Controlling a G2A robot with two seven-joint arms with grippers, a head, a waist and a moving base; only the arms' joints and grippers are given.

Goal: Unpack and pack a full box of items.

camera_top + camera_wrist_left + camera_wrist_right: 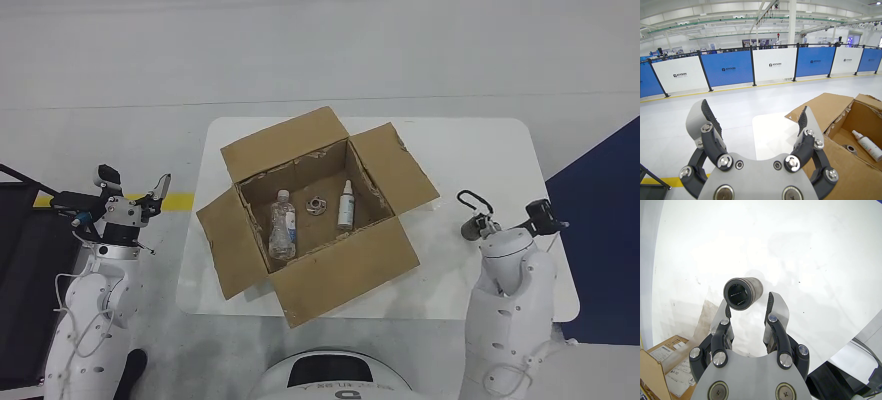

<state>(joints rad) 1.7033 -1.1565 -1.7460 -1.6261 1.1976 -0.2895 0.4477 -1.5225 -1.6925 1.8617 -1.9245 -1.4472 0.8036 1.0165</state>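
- Left pincer (pixel 753 110), far left of the top view, spread and empty
- Box (pixel 285 142) at centre holds a light, crushable water bottle (pixel 283 223), a metal flange (pixel 316 206) and a spray bottle (pixel 346 206); the bottles look best gripped mid-body
- At right, a steel sleeve (pixel 743 292), probably heavy and slick, sits at one fingertip of the spread right pincer (pixel 748 303)

The top camera sits high and looks straight down on the table (pixel 480 150) and box (pixel 285 140). The left wrist camera sits behind the left gripper (pixel 754 105), off the table's left edge, looking out flat. The right wrist camera looks down, close over the table near its right edge, behind the right gripper (pixel 748 300). All three see the box.
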